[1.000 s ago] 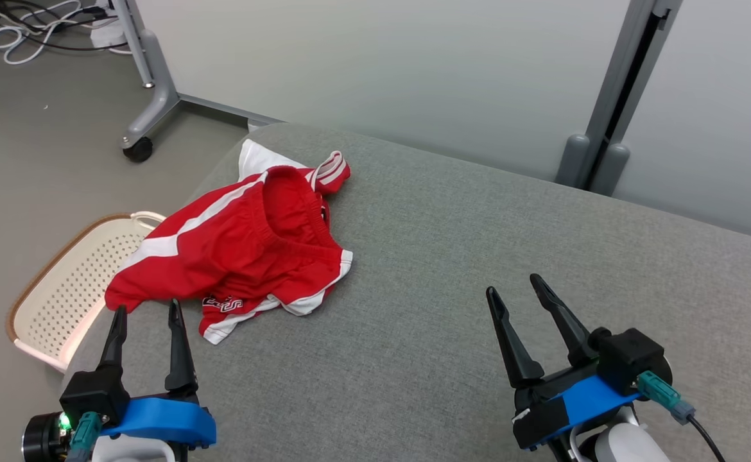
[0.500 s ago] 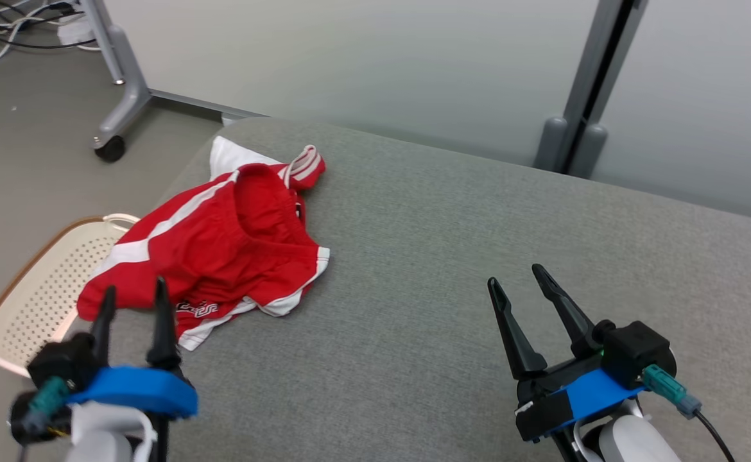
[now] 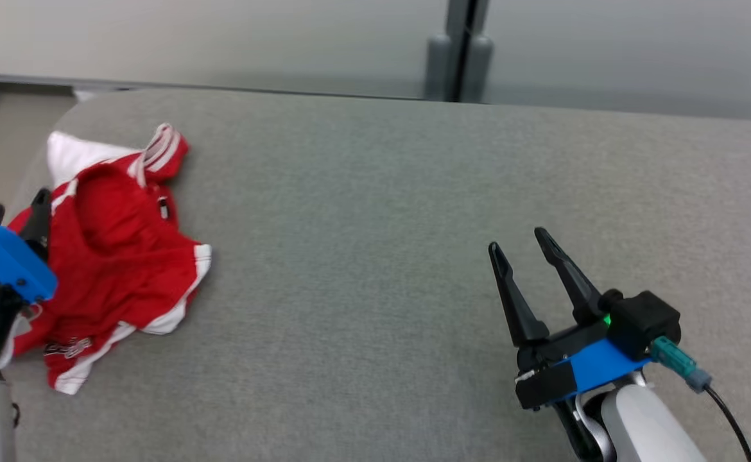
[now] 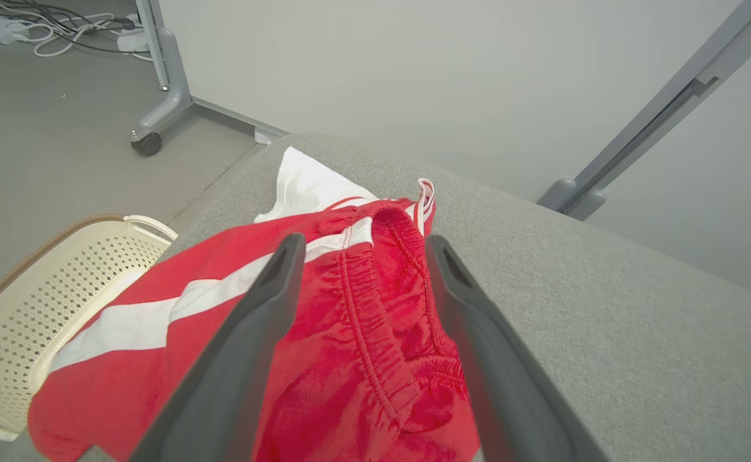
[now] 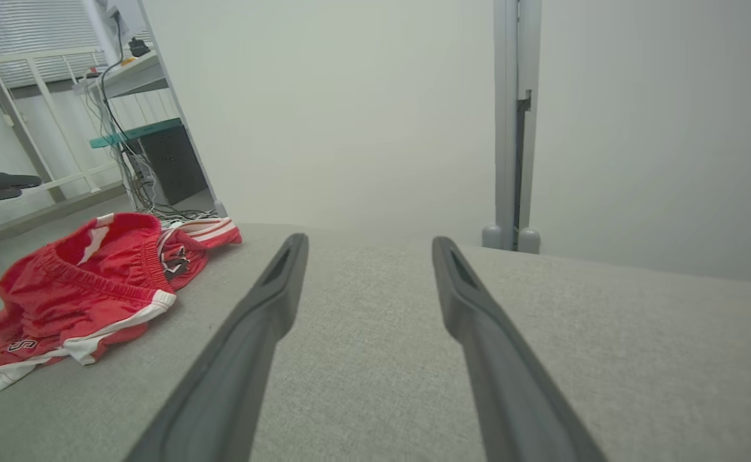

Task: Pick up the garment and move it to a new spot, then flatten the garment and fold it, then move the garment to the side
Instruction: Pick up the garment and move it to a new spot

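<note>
The garment is a pair of red shorts with white stripes, lying crumpled at the left end of the grey cushioned surface. My left gripper is open at the head view's left edge, over the garment's left part. In the left wrist view the left gripper straddles the elastic waistband of the garment; I cannot tell whether it touches the cloth. My right gripper stands open at the lower right, far from the shorts, over bare cushion. The right wrist view shows the right gripper with the garment off to its left.
A cream perforated basket sits on the floor beside the cushion's left edge. A wheeled stand leg and floor cables lie beyond it. A grey partition post rises behind the cushion. Bare cushion stretches between the shorts and the right gripper.
The head camera has swung right, shifting the garment toward the left edge. My left gripper has moved forward over the shorts. The right gripper stays open but has moved to the right, farther from the shorts.
</note>
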{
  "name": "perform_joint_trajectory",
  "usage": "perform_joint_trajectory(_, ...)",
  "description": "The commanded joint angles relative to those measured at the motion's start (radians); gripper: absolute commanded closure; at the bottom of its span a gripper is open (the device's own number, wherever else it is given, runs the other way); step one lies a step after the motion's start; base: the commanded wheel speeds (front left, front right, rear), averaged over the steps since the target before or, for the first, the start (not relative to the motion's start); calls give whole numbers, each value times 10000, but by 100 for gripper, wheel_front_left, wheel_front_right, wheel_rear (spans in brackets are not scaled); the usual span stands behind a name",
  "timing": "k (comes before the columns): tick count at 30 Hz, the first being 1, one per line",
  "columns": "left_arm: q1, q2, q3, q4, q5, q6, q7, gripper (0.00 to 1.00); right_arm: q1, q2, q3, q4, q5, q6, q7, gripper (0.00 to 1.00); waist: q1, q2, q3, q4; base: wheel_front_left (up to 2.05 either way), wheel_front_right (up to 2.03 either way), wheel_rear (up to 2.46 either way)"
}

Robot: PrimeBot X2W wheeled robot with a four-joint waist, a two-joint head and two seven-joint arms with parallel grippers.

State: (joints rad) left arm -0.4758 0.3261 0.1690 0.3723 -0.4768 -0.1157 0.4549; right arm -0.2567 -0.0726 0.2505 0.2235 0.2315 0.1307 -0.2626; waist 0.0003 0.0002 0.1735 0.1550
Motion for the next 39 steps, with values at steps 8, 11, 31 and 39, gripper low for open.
perform_joint_trajectory(8,-602,880,41,2106,-131,303,1705,0,-376,23,64,-34,185,3,-33,0,-3,-2,445,-1044,0,0,0)
perform_joint_trajectory(11,-556,1131,43,2856,-84,380,1935,0,-438,44,82,-11,239,1,-33,0,-3,-2,471,-1243,0,0,0)
perform_joint_trajectory(31,-931,1488,-920,1860,-47,-102,492,100,251,167,-18,180,429,1,-33,0,-3,-2,-1107,-1067,0,0,0)
perform_joint_trajectory(39,-437,1147,-1465,-1922,-646,-123,1260,100,565,193,-140,130,461,3,-35,0,-3,-2,-1527,-1659,0,0,0)
